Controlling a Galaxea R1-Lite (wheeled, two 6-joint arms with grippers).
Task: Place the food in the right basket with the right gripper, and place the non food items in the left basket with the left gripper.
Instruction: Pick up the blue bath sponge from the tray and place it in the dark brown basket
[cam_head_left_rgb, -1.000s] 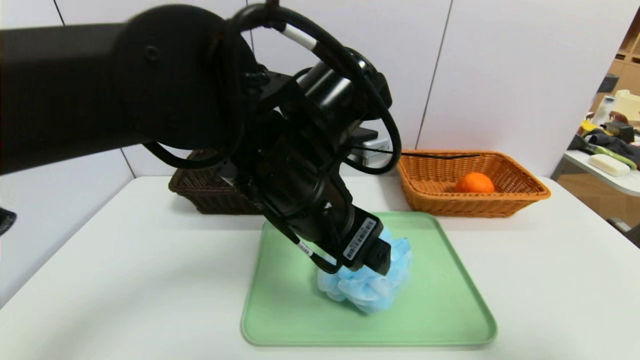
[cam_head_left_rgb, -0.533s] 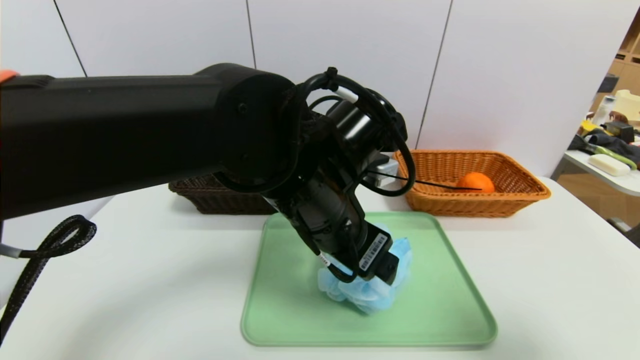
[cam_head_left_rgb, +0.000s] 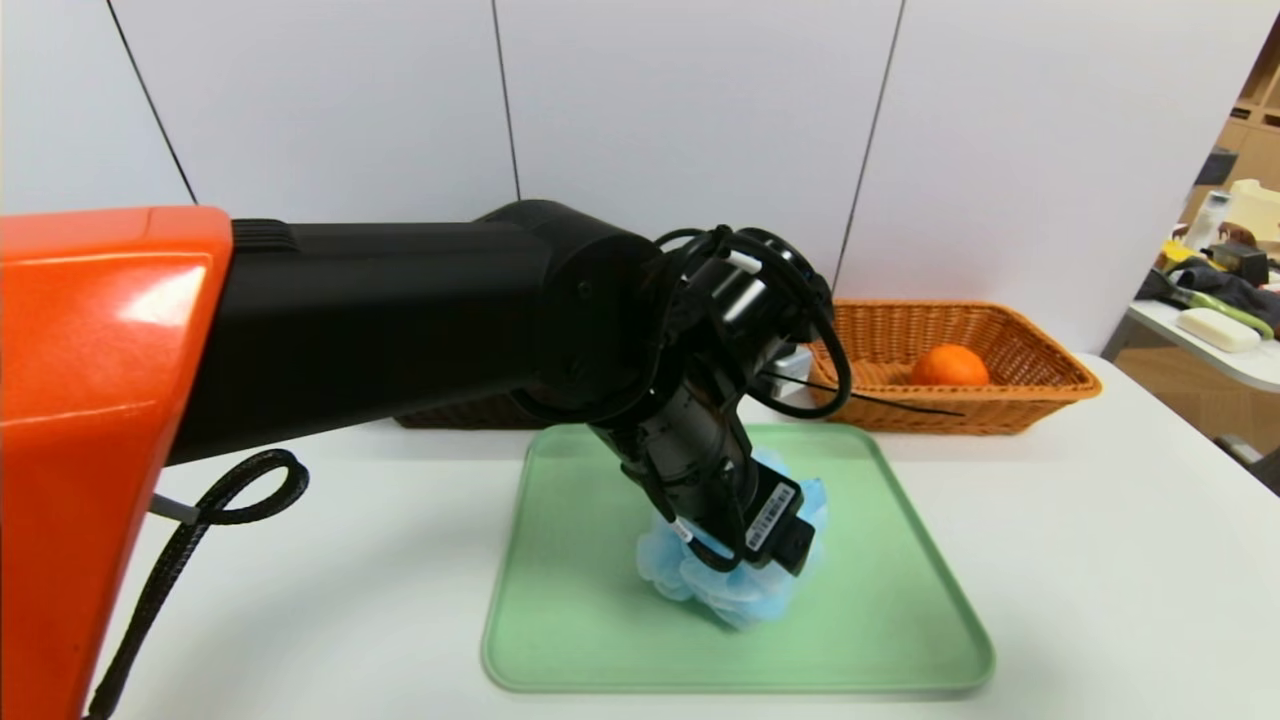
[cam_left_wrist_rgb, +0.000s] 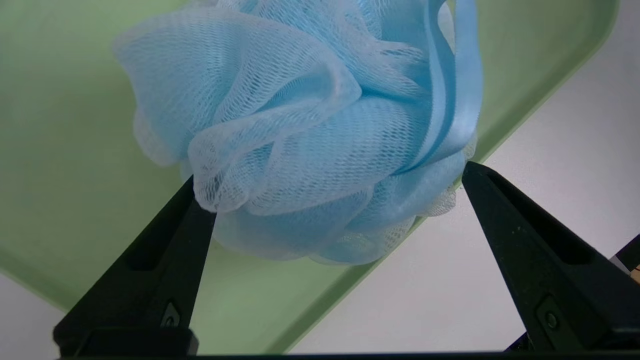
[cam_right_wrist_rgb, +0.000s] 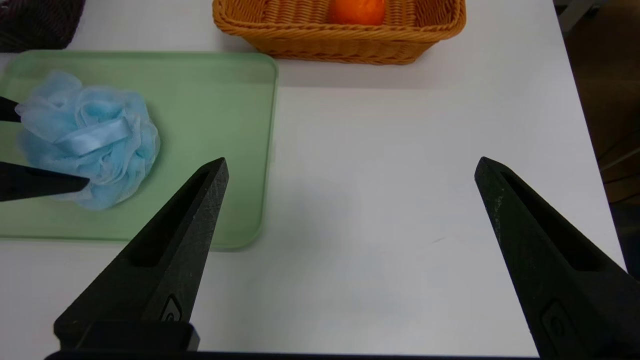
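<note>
- The blue pouf (cam_left_wrist_rgb: 310, 140) sits on the green tray (cam_head_left_rgb: 880, 600), which lies on the white table (cam_head_left_rgb: 1100, 560).
- The left hand (cam_left_wrist_rgb: 330, 180) is low over the tray. It is wide open, with one finger on each side of the pouf and nothing squeezed.
- The right hand (cam_right_wrist_rgb: 350, 170) hangs over bare table to the right of the tray. It is wide open and holds nothing.
- The orange (cam_head_left_rgb: 948, 365) lies in the light tan basket (cam_head_left_rgb: 1050, 370) at the back right.
- The dark brown basket (cam_right_wrist_rgb: 35, 22) is at the back left, mostly hidden by the left arm.
</note>
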